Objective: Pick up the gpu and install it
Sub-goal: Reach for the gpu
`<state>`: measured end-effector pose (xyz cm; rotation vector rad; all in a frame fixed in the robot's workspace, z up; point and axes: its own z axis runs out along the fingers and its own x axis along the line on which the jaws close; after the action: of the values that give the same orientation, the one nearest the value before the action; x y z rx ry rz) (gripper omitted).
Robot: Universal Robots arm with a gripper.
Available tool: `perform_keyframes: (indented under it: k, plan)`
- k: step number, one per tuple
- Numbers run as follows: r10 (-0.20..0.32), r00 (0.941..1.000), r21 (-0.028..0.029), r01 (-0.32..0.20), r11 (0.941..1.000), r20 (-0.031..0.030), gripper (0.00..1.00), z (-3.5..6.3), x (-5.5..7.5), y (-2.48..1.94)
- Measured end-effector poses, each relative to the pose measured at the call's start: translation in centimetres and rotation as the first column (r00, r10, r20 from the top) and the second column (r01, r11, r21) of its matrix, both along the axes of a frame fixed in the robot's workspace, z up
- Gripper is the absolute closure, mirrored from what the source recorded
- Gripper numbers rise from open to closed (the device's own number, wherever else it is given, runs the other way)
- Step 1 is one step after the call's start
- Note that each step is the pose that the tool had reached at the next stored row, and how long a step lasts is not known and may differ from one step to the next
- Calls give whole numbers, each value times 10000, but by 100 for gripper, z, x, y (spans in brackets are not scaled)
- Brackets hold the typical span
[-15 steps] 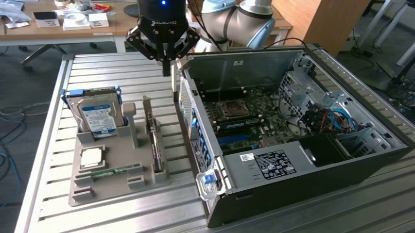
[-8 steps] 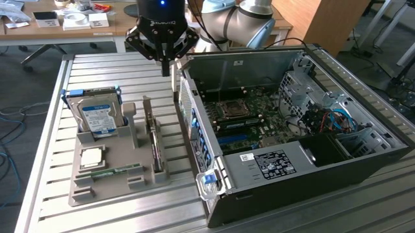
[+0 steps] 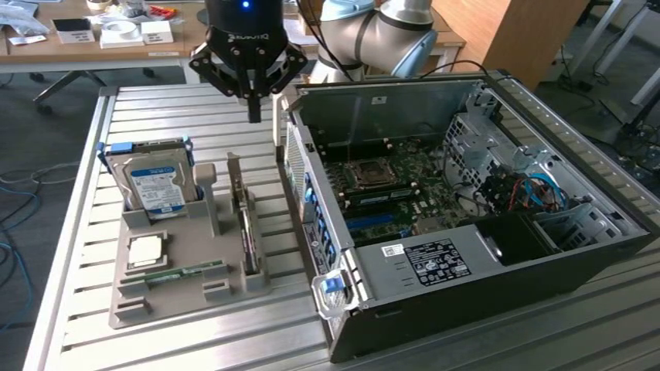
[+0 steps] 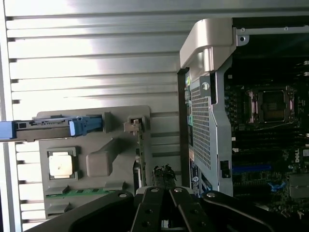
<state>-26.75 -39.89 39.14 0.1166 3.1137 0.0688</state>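
Observation:
The gpu stands on edge in a slot of the grey holder, a thin green card with its metal bracket at the far end. In the wrist view the gpu shows edge-on as a narrow strip. My gripper hangs above the holder's right edge, fingers pressed together with nothing between them. It is clear of the card and well above it. In the wrist view the shut gripper sits just beside the card's edge.
An open computer case lies on the exterior view's right, motherboard exposed; its grilled wall is close to the holder. The holder also carries a hard drive, a processor and a memory stick.

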Motion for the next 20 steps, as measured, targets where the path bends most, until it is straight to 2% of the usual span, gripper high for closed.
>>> perform_keyframes:
  k: [13,20]
  plan:
    - [0,10000,1,0,10000,0,89,-6,-198,0]
    - [0,10000,0,0,10000,-1,89,-7,-220,-10]
